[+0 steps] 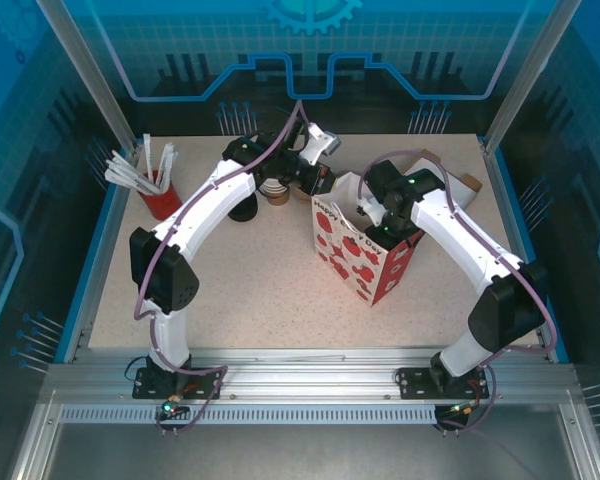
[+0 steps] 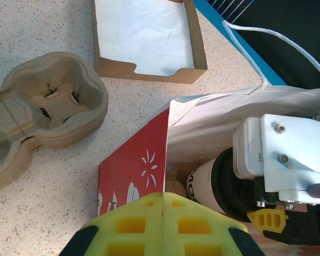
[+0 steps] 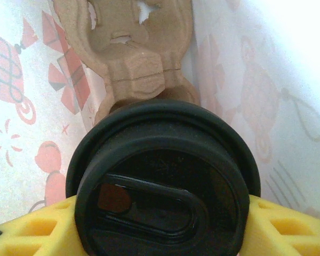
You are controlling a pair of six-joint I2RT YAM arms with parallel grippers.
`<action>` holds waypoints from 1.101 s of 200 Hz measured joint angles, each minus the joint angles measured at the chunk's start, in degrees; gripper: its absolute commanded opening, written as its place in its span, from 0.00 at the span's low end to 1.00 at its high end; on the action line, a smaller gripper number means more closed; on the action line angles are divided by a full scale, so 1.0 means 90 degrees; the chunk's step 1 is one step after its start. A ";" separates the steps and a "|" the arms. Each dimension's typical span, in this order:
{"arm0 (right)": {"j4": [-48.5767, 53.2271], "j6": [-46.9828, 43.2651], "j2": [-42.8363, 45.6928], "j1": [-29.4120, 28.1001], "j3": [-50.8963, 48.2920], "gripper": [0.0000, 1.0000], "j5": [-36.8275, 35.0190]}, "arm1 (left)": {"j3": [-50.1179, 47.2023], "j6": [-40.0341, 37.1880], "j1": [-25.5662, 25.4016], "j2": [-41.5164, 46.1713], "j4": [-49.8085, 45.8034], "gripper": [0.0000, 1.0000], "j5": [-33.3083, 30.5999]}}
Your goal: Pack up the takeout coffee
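Read the right tool (image 3: 160,234) as clamped on the coffee cup (image 3: 162,176): its yellow fingers (image 3: 26,229) flank the black lid on both sides. You find the cup inside the red gift bag (image 1: 365,262), held above a pulp carrier (image 3: 138,58) that lies deeper in the bag. In the left wrist view, you see the cup's white wall with dark lettering just inside the bag mouth.

Read the left tool (image 2: 162,226) as closed, with its two yellow fingers meeting and the bag's rim between them. It hangs over the bag's red side.

On the surface (image 2: 53,186) beside the bag, note a stack of pulp carriers (image 2: 42,106) and an open cardboard box (image 2: 117,68) lined with white paper. At the far left of the surface stands a red cup holding white sticks (image 1: 158,200).
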State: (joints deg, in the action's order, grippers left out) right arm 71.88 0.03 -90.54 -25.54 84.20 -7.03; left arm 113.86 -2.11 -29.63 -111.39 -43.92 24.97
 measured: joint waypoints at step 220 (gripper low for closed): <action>0.0029 -0.0010 -0.0340 -0.0002 -0.0024 0.29 -0.0175 | 0.0049 -0.0002 -0.0002 -0.0012 -0.0114 0.00 0.0000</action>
State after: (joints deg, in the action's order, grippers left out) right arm 72.14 -0.05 -93.60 -25.56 83.99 -8.60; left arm 114.30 -2.13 -29.65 -111.50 -44.95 24.97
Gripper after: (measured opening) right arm 0.621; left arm 0.059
